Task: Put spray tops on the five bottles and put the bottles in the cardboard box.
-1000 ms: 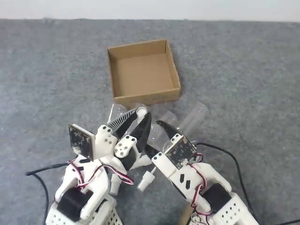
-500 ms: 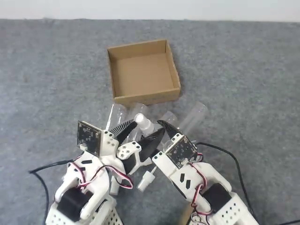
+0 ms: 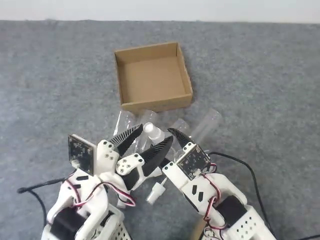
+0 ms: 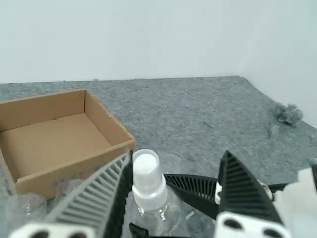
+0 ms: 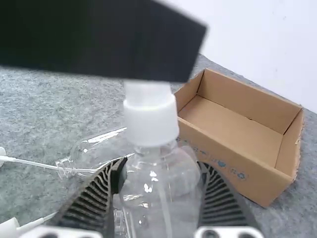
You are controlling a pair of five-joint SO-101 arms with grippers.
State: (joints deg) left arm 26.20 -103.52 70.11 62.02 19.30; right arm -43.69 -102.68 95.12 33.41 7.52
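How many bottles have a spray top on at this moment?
1: the bottle with the spray top is held between the jaws of the right gripper, near the cardboard box. Others may be hidden.

You have a grey carpeted surface carrying the cardboard box, lying clear bottles and loose spray tops.

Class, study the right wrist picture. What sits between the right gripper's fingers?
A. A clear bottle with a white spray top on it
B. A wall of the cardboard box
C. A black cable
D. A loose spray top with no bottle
A: in the right wrist view the right gripper clasps a clear bottle from both sides, and a white spray top sits on its neck.
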